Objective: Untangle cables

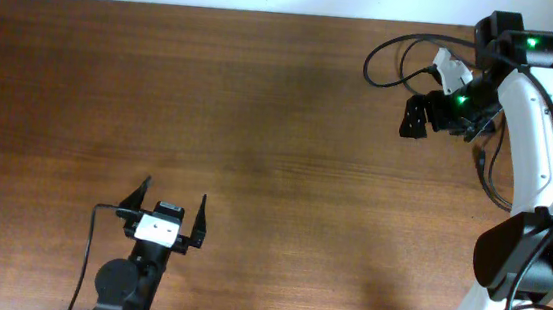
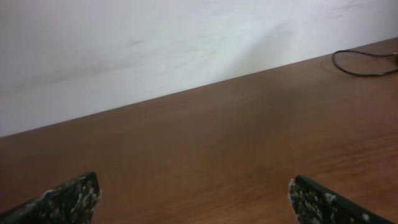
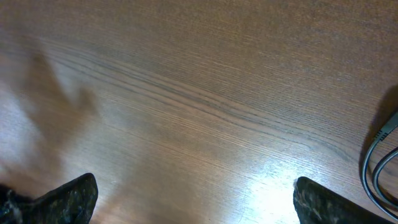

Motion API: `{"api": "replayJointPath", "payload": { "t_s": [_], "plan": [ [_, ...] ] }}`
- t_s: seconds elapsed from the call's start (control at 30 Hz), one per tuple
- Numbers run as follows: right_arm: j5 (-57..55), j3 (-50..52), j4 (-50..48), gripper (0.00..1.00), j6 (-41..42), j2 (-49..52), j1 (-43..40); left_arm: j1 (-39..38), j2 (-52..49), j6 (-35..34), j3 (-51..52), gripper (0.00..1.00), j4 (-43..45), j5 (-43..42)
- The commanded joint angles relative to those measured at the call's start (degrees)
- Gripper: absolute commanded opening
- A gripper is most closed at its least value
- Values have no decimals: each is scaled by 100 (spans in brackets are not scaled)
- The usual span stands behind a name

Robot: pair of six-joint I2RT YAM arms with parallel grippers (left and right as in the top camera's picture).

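Brown tabletop (image 1: 259, 123); left fingers (image 1: 200, 212) spread, low at near edge; right fingers (image 1: 415, 118) spread, far corner.

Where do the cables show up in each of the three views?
Overhead: the cables form a dark loop near the top right of the picture.
Left wrist: a thin loop at the upper right edge, far across the table.
Right wrist: curved strands at the right edge, close to the camera.
Shared landmark: the brown wooden table, on which they lie in every view.
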State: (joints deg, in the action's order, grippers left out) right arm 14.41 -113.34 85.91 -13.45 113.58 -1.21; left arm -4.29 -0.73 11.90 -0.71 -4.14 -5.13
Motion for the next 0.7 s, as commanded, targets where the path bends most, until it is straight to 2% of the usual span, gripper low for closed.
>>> {"api": "replayJointPath", "payload": {
  "t_s": [0.0,0.07,0.3,0.67],
  "plan": [
    [31,4,2,100,39,15,46,44,46,-114,24,99,-70,704],
    [31,4,2,100,37,15,46,116,46,-245,24,99,-68,704],
    [31,4,2,100,39,15,46,249,46,-1388,24,99,-50,837],
    [31,4,2,100,39,15,46,260,46,-1405,22,99,-63,643]
  ]
}}
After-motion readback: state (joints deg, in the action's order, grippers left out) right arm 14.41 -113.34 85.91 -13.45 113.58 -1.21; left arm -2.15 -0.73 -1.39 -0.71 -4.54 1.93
